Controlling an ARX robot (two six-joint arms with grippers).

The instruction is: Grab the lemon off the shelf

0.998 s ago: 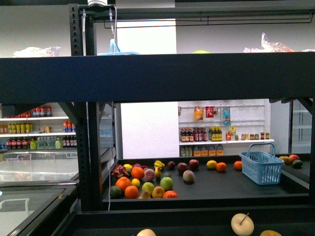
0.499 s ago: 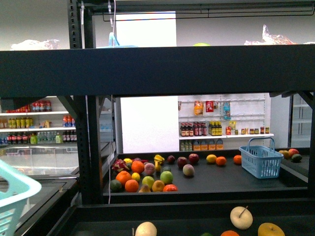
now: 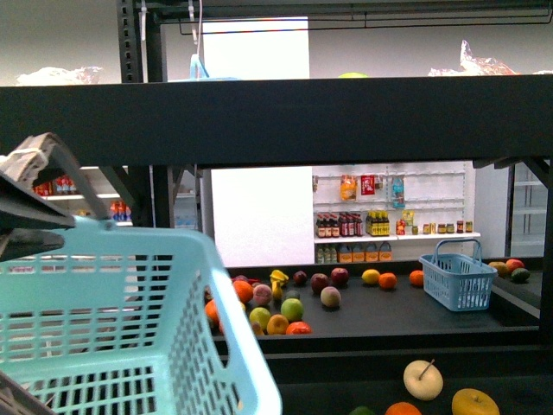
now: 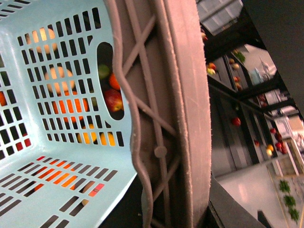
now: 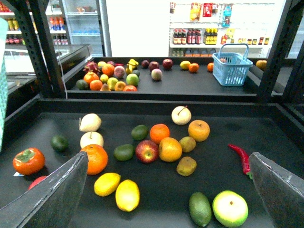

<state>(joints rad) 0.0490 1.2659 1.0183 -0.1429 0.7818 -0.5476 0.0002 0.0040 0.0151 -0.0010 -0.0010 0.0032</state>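
Jaws of right gripper spread wide, empty, over near tray of black metal shelf. Smooth pale-yellow oval lemon lies close below, just beside golden-yellow oval fruit. Lemon likely firm, light, waxy-slick: grip across short middle. Underside hidden. Left gripper holds pale-blue slotted plastic basket by its rim, lifted.

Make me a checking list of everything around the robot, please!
surface: dark shelf tray, scattered with loose fruit.
job's things: lemon lies near the tray's front, beside another yellow fruit.
clutter: red apple, red chilli, many other fruits; pale blue basket up close.
grippers: right gripper open above the tray; left gripper holding the basket by its rim.
cables: thin wire hanging at the rack's top.
surroundings: white store shelves of bottles.
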